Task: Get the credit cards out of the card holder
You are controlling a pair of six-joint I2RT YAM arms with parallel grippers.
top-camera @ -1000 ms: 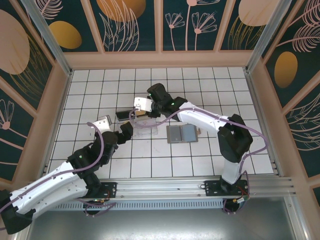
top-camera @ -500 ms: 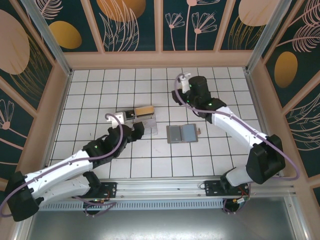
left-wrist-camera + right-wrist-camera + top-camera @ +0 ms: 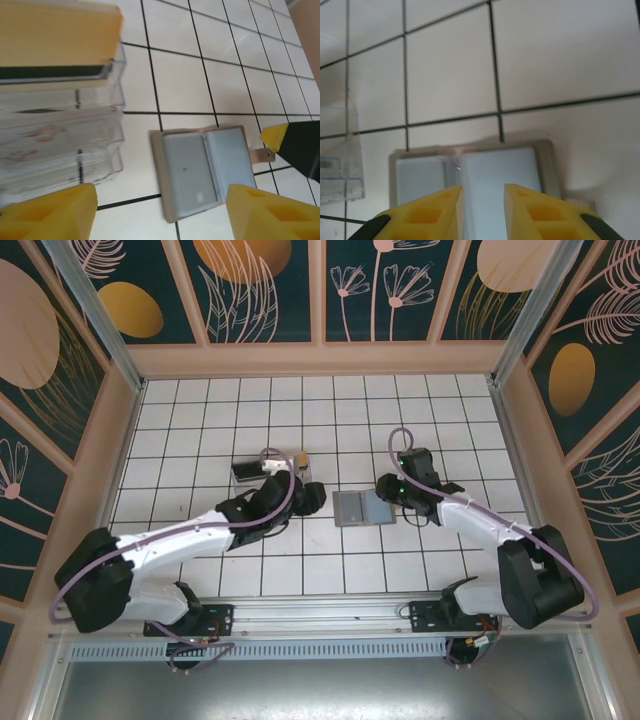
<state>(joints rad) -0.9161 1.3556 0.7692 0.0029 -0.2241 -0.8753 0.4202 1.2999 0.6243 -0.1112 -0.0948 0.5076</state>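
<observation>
The grey card holder lies flat, open, on the tiled counter (image 3: 200,410), just right of the clear plastic tray (image 3: 65,135). Left hand (image 3: 160,215) is released, fingers wide, grasping nothing, and sits between tray and card holder. Right hand (image 3: 482,212) is over the card holder, fingers narrowly parted, nothing between them.

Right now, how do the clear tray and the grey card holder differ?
The tray is clear, see-through plastic; the card holder is opaque grey. The tray has walled slots; the card holder lies thin and flat. The tray is one piece; the card holder has two halves, side by side. Both rest on the white tiles.
</observation>
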